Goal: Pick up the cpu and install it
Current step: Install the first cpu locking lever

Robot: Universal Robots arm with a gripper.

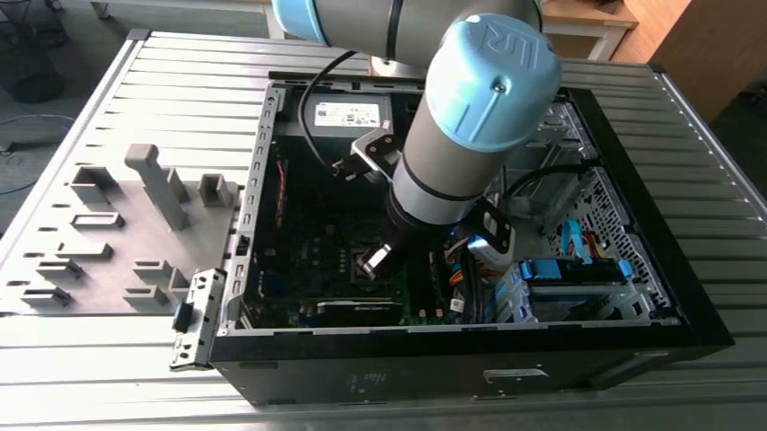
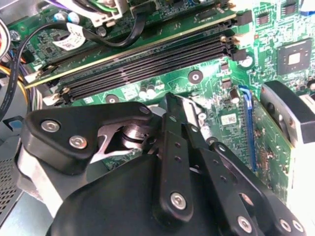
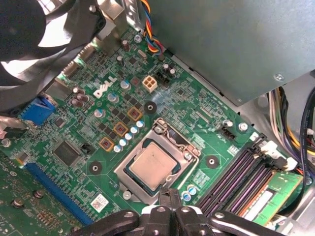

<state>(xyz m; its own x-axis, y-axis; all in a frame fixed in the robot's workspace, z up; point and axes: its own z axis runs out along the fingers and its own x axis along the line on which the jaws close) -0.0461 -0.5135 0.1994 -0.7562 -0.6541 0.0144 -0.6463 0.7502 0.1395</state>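
Inside the open computer case point(image 1: 623, 310) on the bench point(image 1: 108, 359), the cpu point(image 3: 153, 167) lies flat in its motherboard socket point(image 3: 124, 173), square-on; above it, fingers point(image 3: 170, 201) pressed together, empty.

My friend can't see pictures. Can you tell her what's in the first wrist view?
A small silver square cpu sits in its metal socket on a green motherboard, with the robot's black hand just beside the socket. Dark memory slots run beside the socket, and a big grey box covers one corner.
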